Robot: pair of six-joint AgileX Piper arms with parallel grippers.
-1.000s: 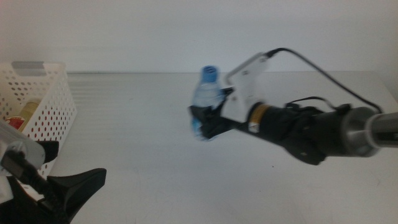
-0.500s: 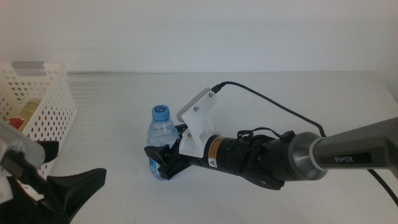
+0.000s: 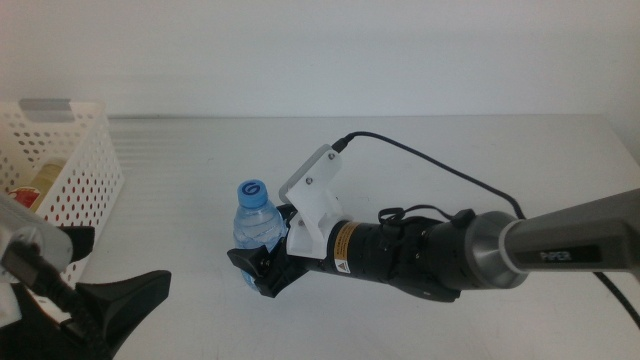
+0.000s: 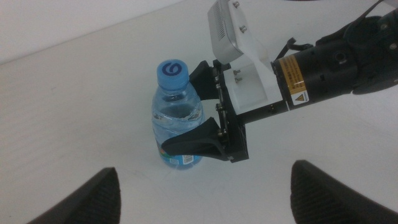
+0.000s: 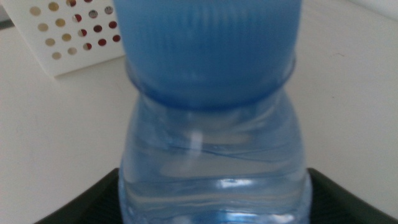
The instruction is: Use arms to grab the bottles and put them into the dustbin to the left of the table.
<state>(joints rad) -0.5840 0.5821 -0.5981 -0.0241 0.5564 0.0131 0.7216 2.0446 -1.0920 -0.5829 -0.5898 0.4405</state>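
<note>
White tabletop (image 3: pixel 500 160) carried the upright water bottle (image 3: pixel 255 222) near its middle, the right gripper (image 3: pixel 262 273) opening around its lower body while the left gripper (image 3: pixel 95 305) waited spread wide beside the dustbin (image 3: pixel 70 165).

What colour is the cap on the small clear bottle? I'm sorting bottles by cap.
Blue: the small clear plastic water bottle has a blue cap, clearest in the left wrist view.

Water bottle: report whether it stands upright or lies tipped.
Upright. The water bottle stands base-down on the table, blue cap up, with the right gripper part open around it. The left gripper waits open.
</note>
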